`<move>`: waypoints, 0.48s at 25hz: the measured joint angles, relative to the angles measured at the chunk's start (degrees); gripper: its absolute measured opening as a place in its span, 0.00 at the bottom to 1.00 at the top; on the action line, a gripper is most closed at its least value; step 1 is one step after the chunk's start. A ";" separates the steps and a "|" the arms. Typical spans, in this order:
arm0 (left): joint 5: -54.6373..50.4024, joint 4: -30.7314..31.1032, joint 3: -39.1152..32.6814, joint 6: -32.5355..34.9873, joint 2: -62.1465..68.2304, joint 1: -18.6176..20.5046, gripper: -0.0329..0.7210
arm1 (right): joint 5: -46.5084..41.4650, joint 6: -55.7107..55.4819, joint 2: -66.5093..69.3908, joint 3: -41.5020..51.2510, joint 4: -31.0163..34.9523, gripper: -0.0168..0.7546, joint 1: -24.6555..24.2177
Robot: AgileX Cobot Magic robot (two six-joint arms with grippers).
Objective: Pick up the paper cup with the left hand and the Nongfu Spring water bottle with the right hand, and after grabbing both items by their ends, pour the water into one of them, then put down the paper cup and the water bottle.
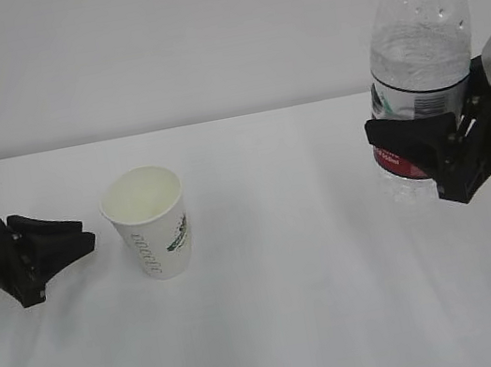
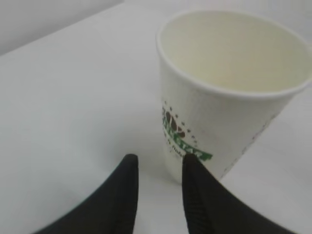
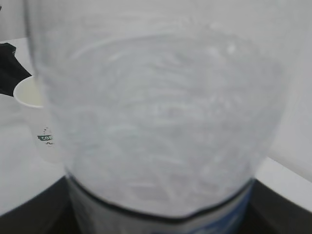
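Paper cup (image 1: 149,221) upright on white bench (image 1: 299,326), empty; light, thin-walled, crushable: wants gentle mid-wall pinch. Left end effector (image 1: 73,242) beside cup, apart, fingers narrowly parted, empty. Right end effector (image 1: 431,155) clamps uncapped Nongfu Spring water bottle (image 1: 418,58) at label; slippery, sloshing.

The paper cup (image 2: 229,92) carries a dark logo of small dots over a green banner at about 7 o'clock on its side; the banner's white letters seem to end in "STAR", though blurred. In the right wrist view the cup (image 3: 36,114) shows "CO" at 9 o'clock. Print on the water bottle's label (image 1: 414,111) cannot be read.
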State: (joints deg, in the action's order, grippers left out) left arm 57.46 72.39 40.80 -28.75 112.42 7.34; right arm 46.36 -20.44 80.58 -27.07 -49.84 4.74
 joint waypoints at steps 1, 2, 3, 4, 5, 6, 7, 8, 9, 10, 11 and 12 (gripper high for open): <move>1.16 -0.27 0.00 0.00 0.00 0.00 0.35 | 0.00 0.00 0.00 0.00 0.00 0.65 0.00; 1.53 -0.79 0.00 -0.10 0.00 -0.12 0.35 | 0.00 0.00 0.00 0.00 0.00 0.65 0.00; 1.65 -1.36 0.09 -0.10 0.00 -0.37 0.38 | 0.00 0.00 0.00 0.00 0.00 0.65 0.00; 1.21 -1.50 0.23 -0.10 0.00 -0.42 0.43 | 0.00 0.00 0.00 0.00 0.00 0.65 0.00; 0.66 -1.50 0.36 0.32 0.00 -0.53 0.54 | 0.00 0.00 0.00 0.00 0.00 0.65 0.00; 0.08 -1.58 0.36 0.95 0.00 -0.57 0.63 | 0.00 0.00 0.00 0.00 0.00 0.65 0.00; -0.47 -1.58 0.36 1.49 0.00 -0.57 0.73 | 0.00 0.00 0.00 0.00 0.00 0.65 0.00; -0.86 -1.58 0.36 2.08 0.00 -0.57 0.82 | 0.00 0.00 0.00 0.00 0.00 0.65 0.00; -1.10 -1.73 0.36 2.45 0.00 -0.57 0.88 | 0.00 0.00 0.00 0.00 0.00 0.65 0.00; -1.36 -1.73 0.36 2.59 0.00 -0.57 0.90 | 0.00 0.00 0.00 0.00 0.00 0.65 0.00; -1.37 -1.73 0.36 2.74 0.00 -0.57 0.92 | 0.00 0.03 0.00 0.00 0.00 0.65 0.00; -1.37 -1.73 0.36 2.84 0.00 -0.57 0.92 | 0.00 0.03 0.00 0.00 0.00 0.65 0.00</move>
State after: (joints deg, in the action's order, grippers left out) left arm 56.09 70.66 41.16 -25.91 112.42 6.76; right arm 46.36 -20.41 80.58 -27.07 -49.84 4.74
